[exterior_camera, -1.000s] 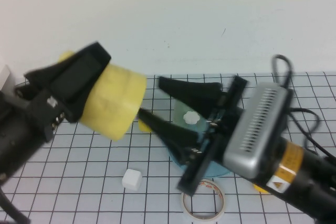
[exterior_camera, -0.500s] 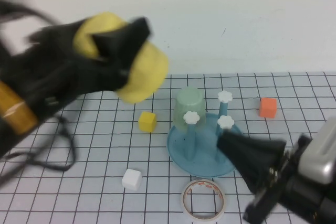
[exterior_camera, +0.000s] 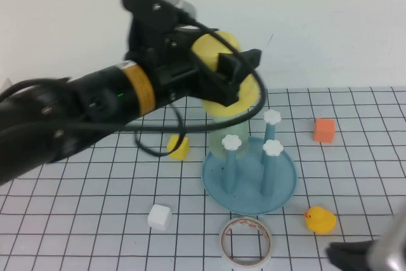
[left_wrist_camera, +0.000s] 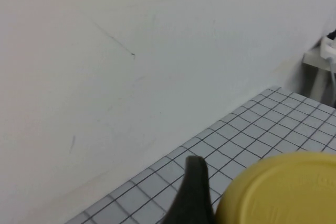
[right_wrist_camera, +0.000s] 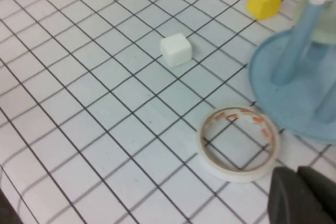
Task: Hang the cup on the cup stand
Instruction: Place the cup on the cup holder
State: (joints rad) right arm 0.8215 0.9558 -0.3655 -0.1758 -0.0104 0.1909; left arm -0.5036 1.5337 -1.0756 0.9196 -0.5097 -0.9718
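A: left gripper clamped on the yellow cup, held in the air, mouth down, above the cup stand at about its 11 o'clock, over the peg that already carries the mint-green cup

B: fingers wide?

A: yes, 1 black finger on each side of the cup wall. Left wrist view shows the cup's flat base beside 1 finger, wall and grid mat behind

B: right gripper?

A: right gripper low at the table's 5 o'clock corner, fingers pressed together, holding nothing, to the right of the tape roll

B: free pegs?

A: 3 white-knobbed pegs look bare, nearest ones at 4 o'clock from the cup

B: handling notes?

A: looks like light thin plastic, stiff enough but the wall could flex, smooth and tapered so it could slip toward the narrow end. No handle, so a side grip mid-body as now seems right, leaving the mouth free to drop over a peg. Low breakage risk, though a bump could tip the stand

B: clutter?

A: yellow cube, white cube, orange cube, rubber duck, all apart from the stand
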